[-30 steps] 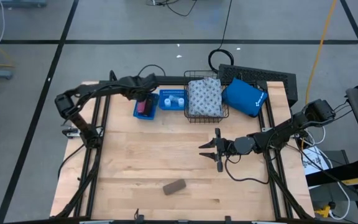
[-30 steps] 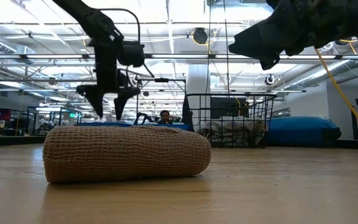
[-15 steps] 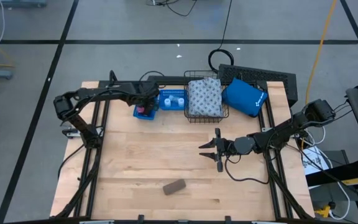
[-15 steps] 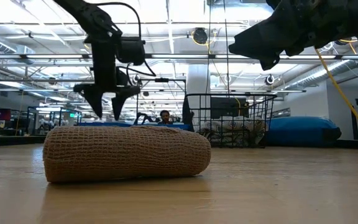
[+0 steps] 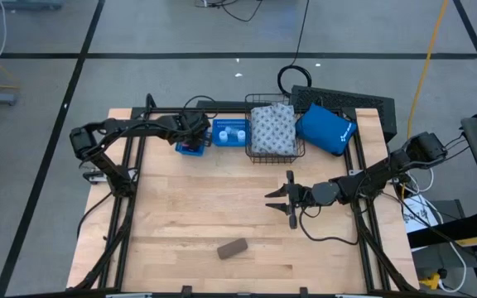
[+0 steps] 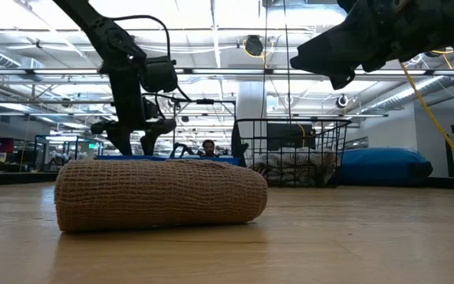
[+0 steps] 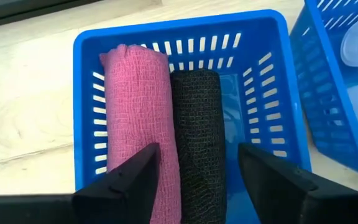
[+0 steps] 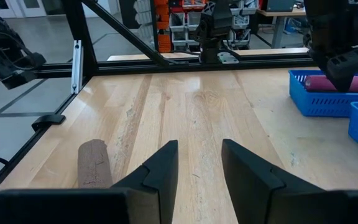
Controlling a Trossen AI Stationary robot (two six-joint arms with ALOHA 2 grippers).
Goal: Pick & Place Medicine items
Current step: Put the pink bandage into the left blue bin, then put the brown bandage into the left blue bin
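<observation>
Left gripper (image 7: 196, 171), fingers spread and empty, poised over the blue perforated tray (image 7: 86, 93) straddling the black gauze roll (image 7: 197, 130) beside the pink roll (image 7: 135, 118) (probably about to grasp); right gripper (image 5: 281, 199), open, idle mid-table; tan roll (image 5: 232, 248) lies loose near the front edge.

Pink roll (image 7: 137, 130), woven mesh texture; black roll (image 7: 199, 137), same weave; blue slotted tray (image 7: 86, 118); tan-brown knit roll (image 6: 160, 194); pale wood surface (image 5: 222, 207).

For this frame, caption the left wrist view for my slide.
Left gripper, fingers open, above blue tray holding pink roll beside black roll.
</observation>
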